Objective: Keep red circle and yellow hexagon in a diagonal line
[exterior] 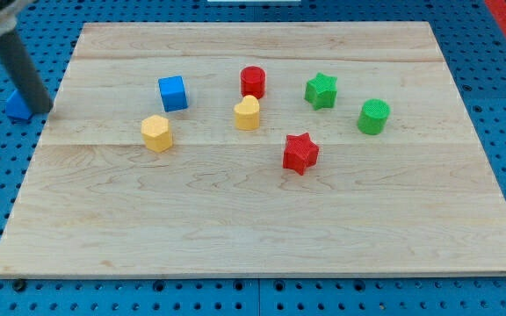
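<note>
Nearest you: one red star (300, 153), then the yellow hexagon (156, 133), a squat faceted block left of the board's (253, 237) centre. One yellow heart (247, 113), two green blocks (373, 116), one blue cube (173, 93). Red circle (253, 82), a short cylinder, sits nearest the far edge. My tip (42, 109), touching no board block, moves off the far-left corner beside a blue piece (16, 104).

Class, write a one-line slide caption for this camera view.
Red circle sits up-right of yellow hexagon; my tip moves off the board's left edge.
</note>
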